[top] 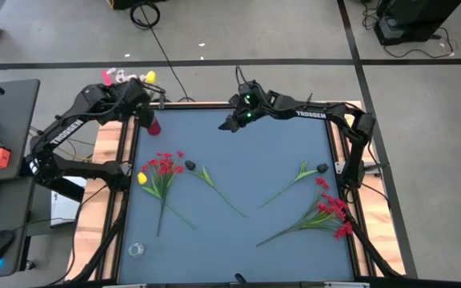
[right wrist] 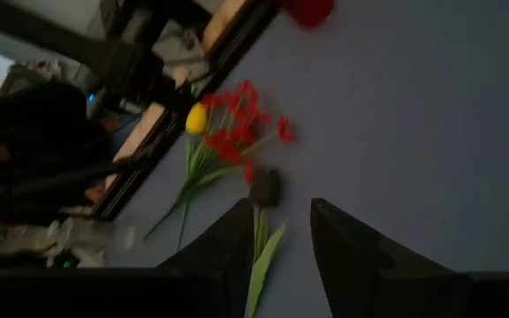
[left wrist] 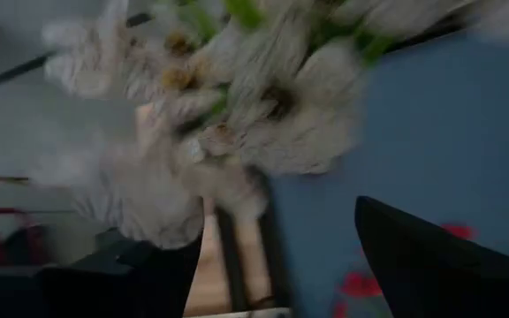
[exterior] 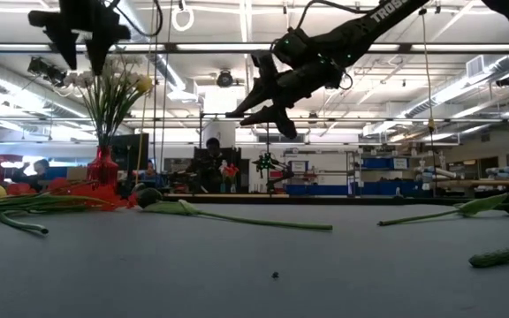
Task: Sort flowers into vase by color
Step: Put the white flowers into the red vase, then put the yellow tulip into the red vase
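Grey table: your left gripper, fingers spread, hangs above the vase's white flowers; descending could topple it. Right gripper parted, aloft.

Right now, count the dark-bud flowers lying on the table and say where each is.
2. One dark bud lies beside the red spray at table left; the other dark bud lies toward the right edge. More may be hidden.
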Robot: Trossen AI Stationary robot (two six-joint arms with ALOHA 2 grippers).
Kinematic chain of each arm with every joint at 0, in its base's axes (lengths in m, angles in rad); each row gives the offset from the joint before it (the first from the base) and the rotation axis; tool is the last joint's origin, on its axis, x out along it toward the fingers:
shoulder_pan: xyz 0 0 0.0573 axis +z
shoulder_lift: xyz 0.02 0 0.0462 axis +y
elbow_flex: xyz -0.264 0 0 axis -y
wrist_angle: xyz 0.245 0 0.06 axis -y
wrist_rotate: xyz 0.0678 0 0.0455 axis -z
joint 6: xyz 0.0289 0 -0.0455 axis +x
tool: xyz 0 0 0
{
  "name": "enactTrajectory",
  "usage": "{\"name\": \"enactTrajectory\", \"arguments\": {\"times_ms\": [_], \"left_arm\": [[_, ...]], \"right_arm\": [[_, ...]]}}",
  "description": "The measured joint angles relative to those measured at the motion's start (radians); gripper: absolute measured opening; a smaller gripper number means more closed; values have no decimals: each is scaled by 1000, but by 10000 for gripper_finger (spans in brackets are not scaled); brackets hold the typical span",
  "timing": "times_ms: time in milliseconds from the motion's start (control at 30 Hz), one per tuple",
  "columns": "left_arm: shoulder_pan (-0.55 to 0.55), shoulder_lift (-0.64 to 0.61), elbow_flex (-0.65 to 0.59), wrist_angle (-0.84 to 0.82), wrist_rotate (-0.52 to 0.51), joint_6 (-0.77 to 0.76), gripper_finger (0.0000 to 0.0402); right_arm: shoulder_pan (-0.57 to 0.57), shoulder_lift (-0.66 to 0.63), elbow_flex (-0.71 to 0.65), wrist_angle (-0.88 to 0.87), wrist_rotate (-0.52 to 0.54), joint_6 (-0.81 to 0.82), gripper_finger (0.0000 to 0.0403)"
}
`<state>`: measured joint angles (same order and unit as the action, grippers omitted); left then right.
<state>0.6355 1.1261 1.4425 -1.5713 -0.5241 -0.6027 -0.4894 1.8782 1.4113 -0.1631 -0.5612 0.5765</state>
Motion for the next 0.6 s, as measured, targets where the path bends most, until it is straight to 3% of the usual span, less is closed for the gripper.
{"name": "enactTrajectory", "arguments": {"times_ms": [267,400,600], "left_arm": [[-114,4,124,30,110,-121,283],[-276,34,123,41,143,-260,267],[-550,112,123,42,93,-520,242]], "right_arm": [[52,-1,0,-77,-8,-1,123],[59,-2,0,-86,-9,13,123],[48,-31,0,-170,-15,5,123]]}}
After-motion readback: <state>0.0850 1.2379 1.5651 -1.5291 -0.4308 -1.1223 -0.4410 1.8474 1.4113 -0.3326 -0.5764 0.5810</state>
